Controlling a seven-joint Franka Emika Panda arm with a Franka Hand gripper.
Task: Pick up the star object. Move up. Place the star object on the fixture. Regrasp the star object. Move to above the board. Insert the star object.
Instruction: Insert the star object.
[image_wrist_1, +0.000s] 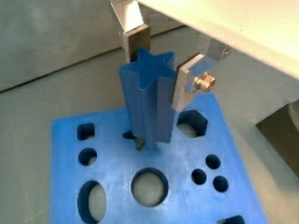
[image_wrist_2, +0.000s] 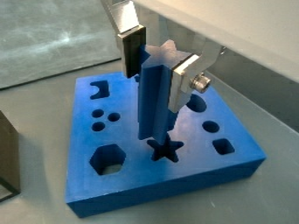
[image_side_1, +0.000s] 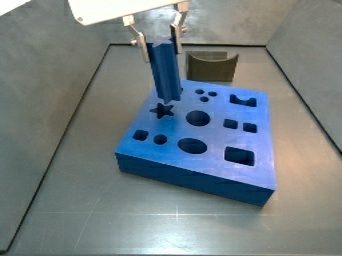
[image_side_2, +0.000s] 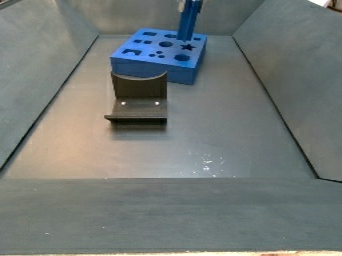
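The gripper (image_wrist_2: 156, 54), upper middle of a wrist view, has its 2 fingers (image_wrist_2: 131, 45) clamped on the upper end of the star object (image_wrist_2: 153, 96), holding the 1 blue peg upright so its lower tip sits right at the star-shaped hole (image_wrist_2: 165, 149), seemingly ready for insertion. In a side view the board (image_side_1: 214, 160) fills the centre, 1 slab; 1 fixture (image_side_1: 210, 66) stands empty behind it, at the upper middle.
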